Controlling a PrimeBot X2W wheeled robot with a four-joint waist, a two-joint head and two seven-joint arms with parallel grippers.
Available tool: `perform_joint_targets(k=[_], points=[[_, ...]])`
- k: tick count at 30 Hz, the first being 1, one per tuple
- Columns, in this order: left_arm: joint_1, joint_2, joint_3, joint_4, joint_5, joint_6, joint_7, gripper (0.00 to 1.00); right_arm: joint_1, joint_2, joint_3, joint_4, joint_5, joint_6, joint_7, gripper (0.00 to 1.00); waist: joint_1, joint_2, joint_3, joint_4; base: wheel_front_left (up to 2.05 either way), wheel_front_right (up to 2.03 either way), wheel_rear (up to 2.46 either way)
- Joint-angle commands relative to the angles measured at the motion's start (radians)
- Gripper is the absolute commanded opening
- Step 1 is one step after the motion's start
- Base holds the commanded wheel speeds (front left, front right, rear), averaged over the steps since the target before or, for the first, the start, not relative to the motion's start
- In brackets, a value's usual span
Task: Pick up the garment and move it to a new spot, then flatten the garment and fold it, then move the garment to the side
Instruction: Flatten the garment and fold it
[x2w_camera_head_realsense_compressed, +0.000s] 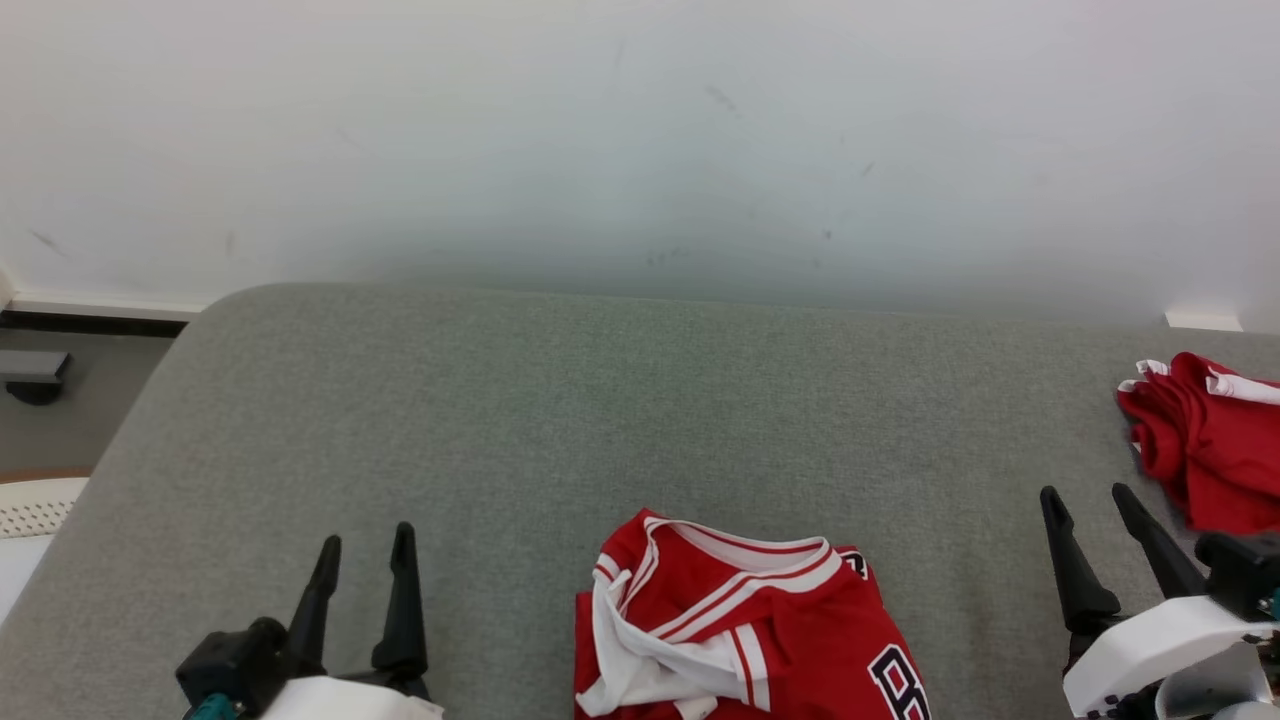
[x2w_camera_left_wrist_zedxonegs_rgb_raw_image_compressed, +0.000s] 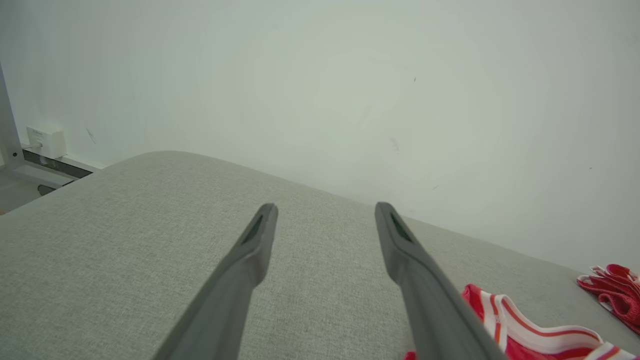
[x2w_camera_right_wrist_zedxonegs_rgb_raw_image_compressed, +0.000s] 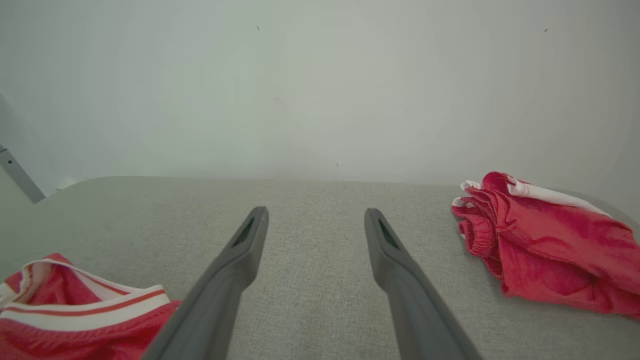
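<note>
Well above the near edge of the grey woven cushion, the left gripper and right gripper are both spread wide, grasping nothing. Between them, at the middle of that edge, lies the rumpled red jersey with a white-striped collar. A pinch might catch one layer only, dragging it lopsided or off the edge. Farther, by the right edge, a bunched red garment with white trim could snag the right fingers. Beyond is a scuffed white wall.
</note>
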Motion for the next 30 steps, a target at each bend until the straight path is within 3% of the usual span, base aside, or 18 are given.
perform_joint_targets(k=[1, 2, 3, 16, 21, 30], points=[[0.008, 0.004, 0.0, 0.0, 0.006, -0.003, -0.002, 1.0, -0.019, 0.003, 0.006, 0.018, -0.011, -0.002, -0.001, 1.0, 0.0, -0.0001, 0.0, 0.004, 0.0, 0.0, 0.0], [0.006, 0.004, -0.002, 0.002, 0.004, -0.003, -0.002, 1.0, -0.03, 0.002, 0.018, 0.041, -0.016, -0.002, 0.011, 0.45, 0.0, -0.0001, 0.001, 0.008, 0.0, 0.0, 0.0], [0.005, 0.004, -0.003, 0.003, 0.001, -0.003, -0.002, 1.0, -0.039, 0.002, 0.026, 0.067, -0.017, -0.002, 0.027, 0.0, 0.0, -0.0001, 0.002, 0.012, 0.0, 0.0, 0.0], [-0.015, 0.004, -0.012, 0.023, -0.01, -0.009, -0.002, 1.0, -0.181, 0.062, 0.13, 0.36, -0.011, -0.002, 0.205, 0.0, 0.0, -0.0001, 0.032, 0.101, 0.0, 0.0, 0.0], [-0.015, 0.004, -0.007, 0.027, -0.014, -0.007, -0.002, 1.0, -0.181, 0.076, 0.216, 0.369, 0.013, -0.002, 0.213, 0.0, 0.0, -0.0001, 0.04, 0.124, 0.0, 0.0, 0.0], [-0.017, 0.004, -0.02, 0.03, -0.031, -0.002, -0.002, 1.0, -0.131, 0.109, 0.399, 0.259, 0.03, -0.002, 0.168, 0.0, 0.0, -0.0001, 0.046, 0.157, 0.0, 0.0, 0.0]])
